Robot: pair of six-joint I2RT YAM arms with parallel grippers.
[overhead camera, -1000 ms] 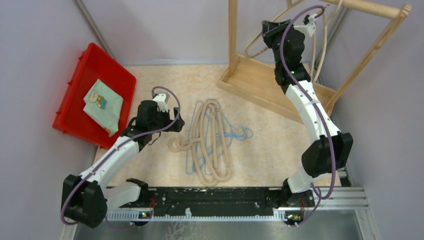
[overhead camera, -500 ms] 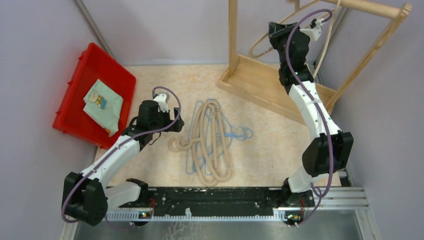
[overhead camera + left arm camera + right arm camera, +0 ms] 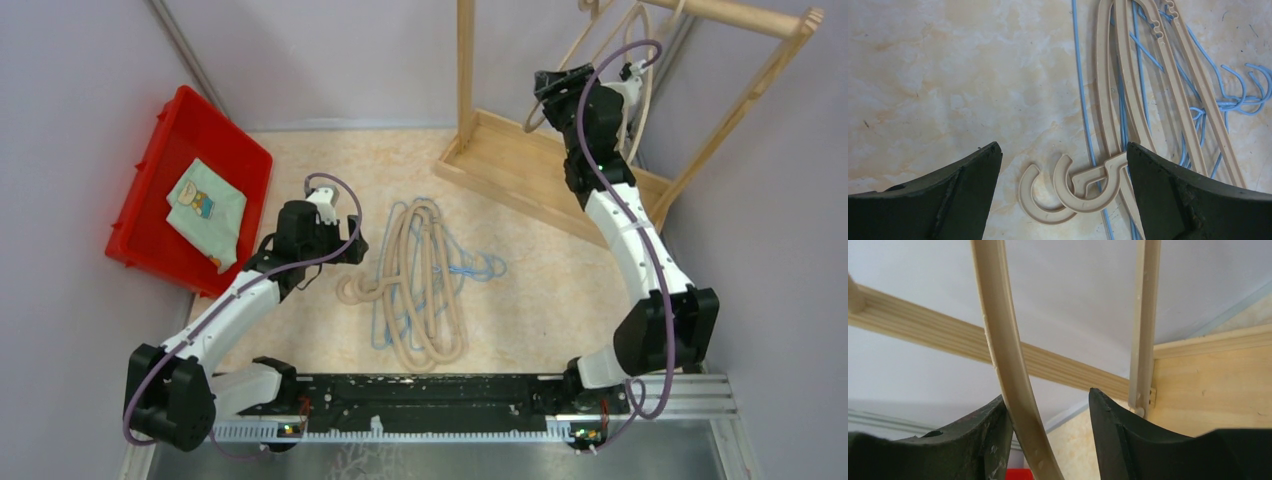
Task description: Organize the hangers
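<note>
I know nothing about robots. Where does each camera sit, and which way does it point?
Top: fixed above and behind, looking down on the table; the left arm and right arm show whole.
Left wrist: on the left arm, facing down at the hanger pile; fingers of the left tool fill the bottom corners.
Right wrist: on the raised right arm, facing the wooden rack; the right tool straddles a beige hanger.
Shared: top and left wrist both show the hanger pile.

A heap of hangers [image 3: 415, 285] lies mid-desk [image 3: 320, 160], with the left end effector [image 3: 1063, 145] just to its left. Far left sits the bin [image 3: 185, 98], a cloth [image 3: 207, 210] in it. Back right stands the rack [image 3: 466, 70]; hangers hang there, one between the right end effector [image 3: 1046, 394] fingers.
</note>
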